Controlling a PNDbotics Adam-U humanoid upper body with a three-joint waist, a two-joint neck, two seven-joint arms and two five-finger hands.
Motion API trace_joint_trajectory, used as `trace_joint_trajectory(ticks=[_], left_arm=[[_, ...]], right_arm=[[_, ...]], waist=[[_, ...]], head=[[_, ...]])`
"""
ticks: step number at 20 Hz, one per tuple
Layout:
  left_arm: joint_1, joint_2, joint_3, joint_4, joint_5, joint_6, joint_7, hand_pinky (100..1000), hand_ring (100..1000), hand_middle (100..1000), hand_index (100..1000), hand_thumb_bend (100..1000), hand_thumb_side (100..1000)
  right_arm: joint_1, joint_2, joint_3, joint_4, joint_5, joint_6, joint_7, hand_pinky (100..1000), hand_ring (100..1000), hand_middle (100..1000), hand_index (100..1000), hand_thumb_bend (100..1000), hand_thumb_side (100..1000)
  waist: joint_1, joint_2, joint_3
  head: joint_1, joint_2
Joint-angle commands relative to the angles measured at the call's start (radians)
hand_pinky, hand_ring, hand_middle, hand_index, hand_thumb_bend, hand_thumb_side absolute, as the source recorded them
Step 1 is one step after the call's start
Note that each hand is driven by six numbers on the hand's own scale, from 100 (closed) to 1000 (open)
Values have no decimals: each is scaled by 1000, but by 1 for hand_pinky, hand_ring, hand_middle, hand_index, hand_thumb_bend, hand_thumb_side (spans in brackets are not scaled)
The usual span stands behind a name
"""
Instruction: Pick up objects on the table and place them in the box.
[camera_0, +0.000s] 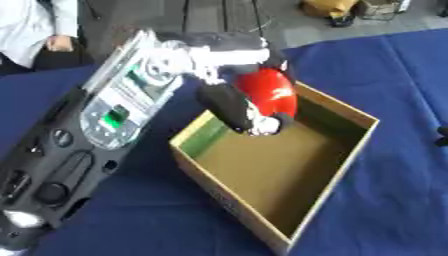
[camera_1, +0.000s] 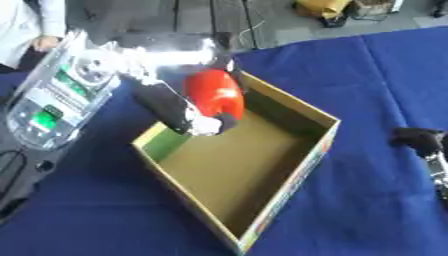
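A big blue cloth (camera_0: 385, 75) covers the table. On it sits an open brown cardboard box (camera_0: 337, 165) with nothing on its floor. The robot's long black and silver left arm (camera_0: 87, 145) reaches in from the left. Its left hand (camera_0: 236, 107) has its fingers curled round a shiny red rounded thing (camera_0: 269, 91), held up in the air over the box's far corner. The right hand (camera_1: 422, 141) shows at the right edge; I cannot tell how its fingers are.

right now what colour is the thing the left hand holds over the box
Red, clearest in the left eye view.
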Motion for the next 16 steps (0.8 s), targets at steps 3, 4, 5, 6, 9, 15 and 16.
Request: trace_joint_trajectory(ticks=[3,4,5,6,9,15,16], left_arm=[[-3,-44,-22,46,-99,-59,26,425,549,646,747,100,290],[-1,-53,-28,58,-127,-72,36,425,549,646,747,100,290],[2,-61,-30,69,-150,-84,45,425,549,646,747,100,290],[3,-66,-31,78,-166,-96,53,425,549,646,747,100,290],[5,-73,-31,98,-187,-118,67,425,549,646,747,100,290],[10,-99,-91,143,-257,-119,84,499,703,757,889,100,265],[11,-103,-94,144,-272,-130,76,515,729,778,903,100,290]], right_arm=[[-10,-6,-2,-10,-5,0,-3,903,861,595,742,100,880],[-10,-5,-2,-10,-5,0,-4,903,861,595,742,100,880],[-10,-5,-3,-10,-5,0,-4,903,861,595,742,100,880],[-10,-4,-3,-10,-5,0,-4,903,861,595,742,100,880],[-10,-4,-2,-10,-5,0,-5,903,861,595,742,100,880],[-10,-4,-4,-10,-3,-2,-11,903,861,594,741,100,877],[-10,-4,-4,-10,-3,-3,-11,903,861,594,741,100,876]], waist=[[-6,-18,-5],[-6,-17,-6],[-6,-17,-7],[-7,-17,-7],[-7,-16,-7],[-7,-10,-8],[-7,-10,-8]], head=[[2,-6],[3,-8],[3,-9],[3,-10],[4,-10],[4,-8],[3,-7]])
